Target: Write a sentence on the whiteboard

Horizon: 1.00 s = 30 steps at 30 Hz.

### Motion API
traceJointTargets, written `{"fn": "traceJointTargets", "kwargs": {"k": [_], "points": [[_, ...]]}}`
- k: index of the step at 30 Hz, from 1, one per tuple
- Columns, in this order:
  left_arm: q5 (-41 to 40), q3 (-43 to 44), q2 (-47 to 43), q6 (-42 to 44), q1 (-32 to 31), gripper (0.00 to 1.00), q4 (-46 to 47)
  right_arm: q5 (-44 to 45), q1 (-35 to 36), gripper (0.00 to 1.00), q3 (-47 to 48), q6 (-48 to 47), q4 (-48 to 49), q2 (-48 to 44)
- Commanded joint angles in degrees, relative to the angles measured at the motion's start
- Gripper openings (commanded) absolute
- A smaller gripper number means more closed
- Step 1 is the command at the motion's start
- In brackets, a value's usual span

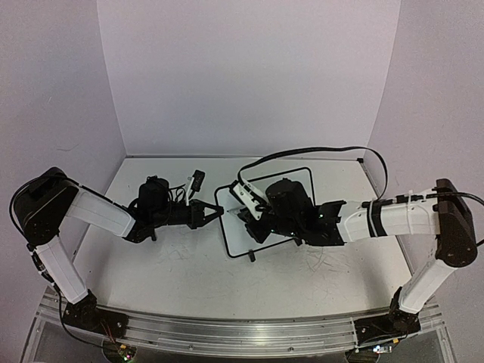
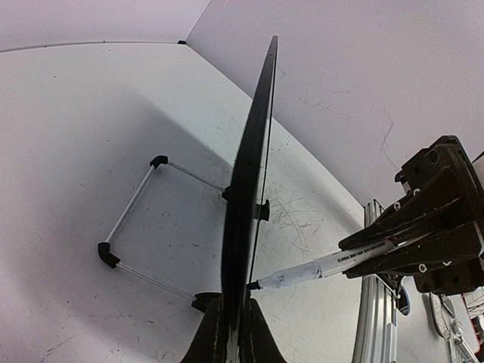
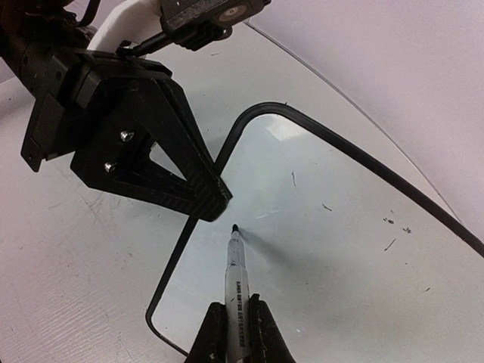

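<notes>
Left hand pinches the left edge of the whiteboard, which stands propped mid-surface btwn the two arms. Right hand is pressed tight on a marker, tip at the board near that same edge; contact can't be told. Only stray specks show, no sentence yet, so the writing looks all ahead. Tight spot: tip sits just beside the left hand's fingers. Board face to the right lies open w/ room to run.
</notes>
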Motion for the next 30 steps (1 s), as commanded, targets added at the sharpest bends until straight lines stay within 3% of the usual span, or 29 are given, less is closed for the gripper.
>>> {"fn": "traceJointTargets", "kwargs": {"k": [1,30], "points": [[-0.46,-0.14,-1.78,0.71,0.14,0.00,-3.30,1.30,0.22,0.00,1.60,1.27,0.45,1.28],[-0.69,-0.26,-2.48,0.94,0.14,0.00,-3.60,1.34,0.70,0.00,-0.27,3.22,-1.10,0.77]]}}
